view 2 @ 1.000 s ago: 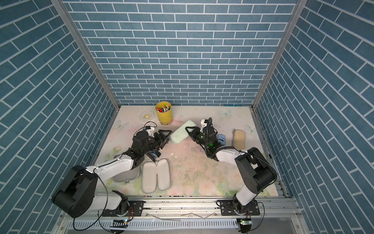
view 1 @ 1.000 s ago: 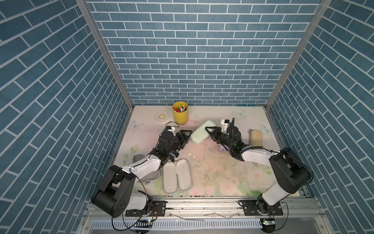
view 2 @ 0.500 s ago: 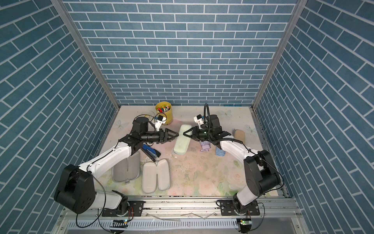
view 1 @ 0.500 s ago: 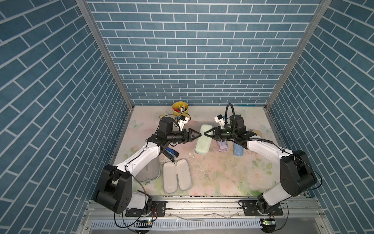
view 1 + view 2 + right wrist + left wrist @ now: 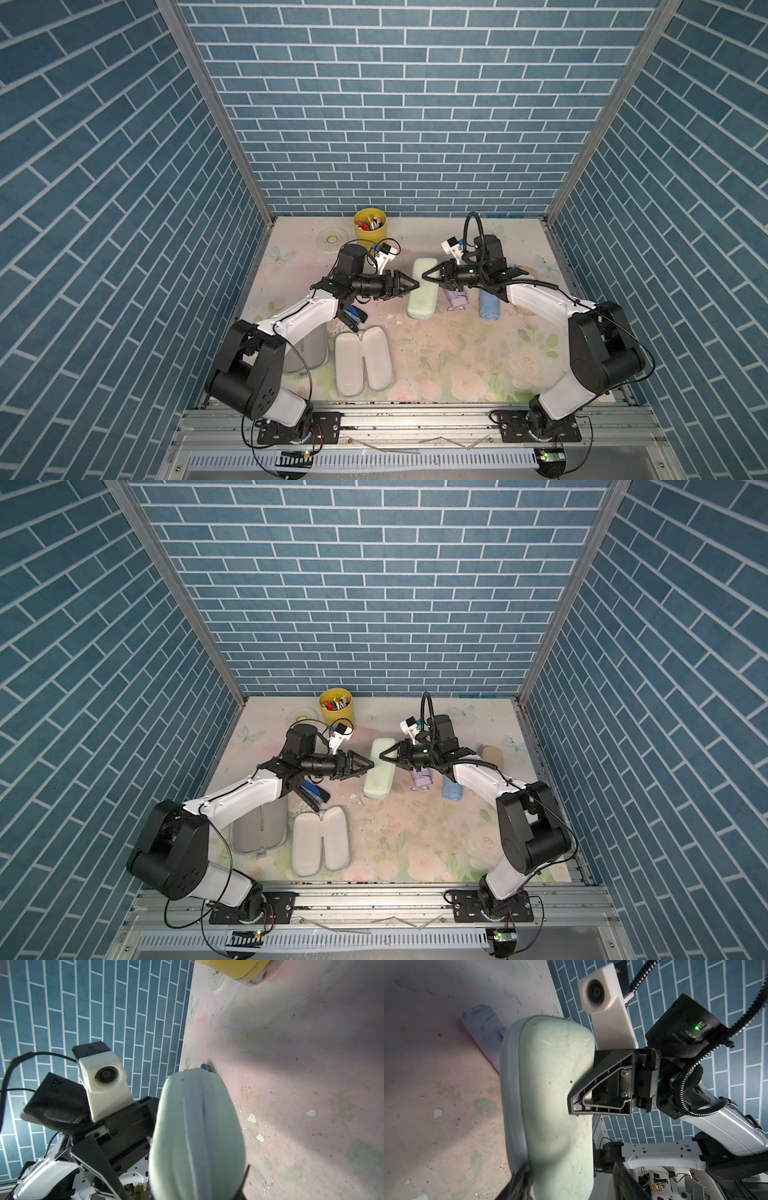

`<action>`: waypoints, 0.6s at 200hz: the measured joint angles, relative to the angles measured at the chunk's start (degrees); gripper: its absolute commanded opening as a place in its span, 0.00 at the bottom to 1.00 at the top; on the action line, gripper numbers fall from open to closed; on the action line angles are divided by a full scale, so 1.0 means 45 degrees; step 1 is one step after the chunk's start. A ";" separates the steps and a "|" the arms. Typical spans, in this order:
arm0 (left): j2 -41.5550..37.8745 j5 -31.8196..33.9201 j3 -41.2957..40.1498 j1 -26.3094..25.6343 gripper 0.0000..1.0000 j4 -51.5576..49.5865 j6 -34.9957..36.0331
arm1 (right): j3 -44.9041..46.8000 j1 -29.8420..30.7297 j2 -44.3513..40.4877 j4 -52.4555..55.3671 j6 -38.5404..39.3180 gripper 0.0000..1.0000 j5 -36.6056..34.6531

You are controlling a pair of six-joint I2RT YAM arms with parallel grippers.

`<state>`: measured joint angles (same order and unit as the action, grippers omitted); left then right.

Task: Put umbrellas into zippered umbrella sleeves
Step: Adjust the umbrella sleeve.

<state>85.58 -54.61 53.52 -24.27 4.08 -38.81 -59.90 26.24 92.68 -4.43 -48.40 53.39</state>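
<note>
Lining up, an open sleeve point(image 5: 363, 359) lies nearest on the counter point(image 5: 449, 357). Farther in, the closed mint sleeve point(image 5: 423, 293) is pinched across its thickness by the right claw point(image 5: 426, 275), zip seam toward that wrist. The left claw point(image 5: 412, 285) stands spread astride its edge, unclamped. The sleeve looks light, padded and semi-stiff, likely slick-skinned, so the rim beside the zip seems the best hold. A lilac umbrella point(image 5: 456, 297) and light blue umbrella point(image 5: 489, 305) lie just beside it. The surface is scuffed and floral, with a yellow cup point(image 5: 370, 230) and blue brick walls point(image 5: 395, 124) behind.
</note>
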 measured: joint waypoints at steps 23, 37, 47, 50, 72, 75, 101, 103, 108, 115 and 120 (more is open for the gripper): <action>-0.0165 0.0418 0.0423 0.0340 0.73 -0.1812 0.1059 | -0.0379 0.0000 -0.0078 0.0180 0.0180 0.27 0.0282; -0.0189 0.0510 0.0486 0.0155 0.74 -0.2127 0.1258 | -0.0593 0.0000 -0.0102 0.0117 0.0165 0.27 0.0437; -0.0185 0.0515 0.0491 -0.0136 0.74 -0.2176 0.1273 | -0.0656 0.0015 -0.0102 0.0034 0.0170 0.27 0.0471; -0.0185 0.0505 0.0491 -0.0219 0.73 -0.2147 0.1268 | -0.0656 0.0029 -0.0102 -0.0005 0.0151 0.27 0.0481; -0.0092 0.0345 0.0379 -0.0627 0.69 -0.1185 0.0491 | -0.0656 0.0087 -0.0102 -0.0457 -0.0189 0.28 0.0563; -0.0068 0.0316 0.0359 -0.0636 0.68 -0.0981 0.0379 | -0.0656 0.0102 -0.0102 -0.0544 -0.0219 0.28 0.0573; 0.0282 0.0019 0.0068 -0.0593 0.56 0.1302 -0.1224 | -0.0656 0.0165 -0.0097 -0.1307 -0.0617 0.39 0.0568; 0.0316 -0.0019 0.0049 -0.0583 0.55 0.1486 -0.1311 | -0.0656 0.0155 -0.0097 -0.1365 -0.0612 0.40 0.0568; 0.0408 -0.0087 0.0015 -0.0563 0.53 0.1846 -0.1632 | -0.0656 0.0121 -0.0097 -0.1477 -0.0665 0.43 0.0529; 0.0568 -0.0219 -0.0034 -0.0554 0.51 0.2429 -0.2059 | -0.0656 0.0073 -0.0097 -0.1622 -0.0753 0.48 0.0515; 0.0690 -0.0277 -0.0049 -0.0554 0.48 0.2773 -0.2346 | -0.0656 0.0044 -0.0097 -0.1710 -0.0874 0.53 0.0525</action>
<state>88.68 -55.86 53.30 -26.76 16.56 -49.36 -62.85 26.44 92.25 -12.12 -52.34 55.75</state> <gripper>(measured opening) 0.527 0.449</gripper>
